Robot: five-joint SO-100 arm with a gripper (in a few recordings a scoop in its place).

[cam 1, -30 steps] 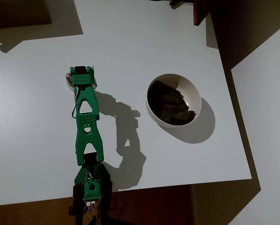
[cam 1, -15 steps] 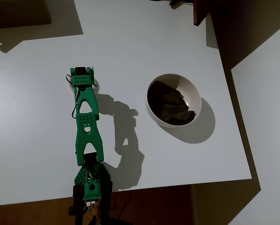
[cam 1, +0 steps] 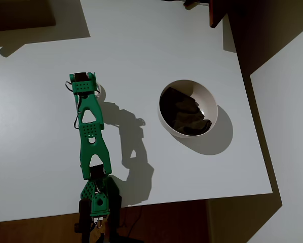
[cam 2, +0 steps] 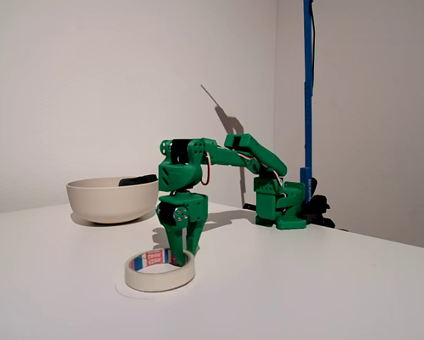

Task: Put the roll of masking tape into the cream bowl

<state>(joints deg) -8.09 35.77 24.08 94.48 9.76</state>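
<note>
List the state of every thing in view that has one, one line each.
roll of masking tape: flat on the table, not lifted, hole up.
cream bowl: upright on the table, no tape inside, apart from the roll.
claw: pointing down at the roll's far rim, one finger reaching into the hole; grip not clear.
arm: stretched out over the table.
</note>
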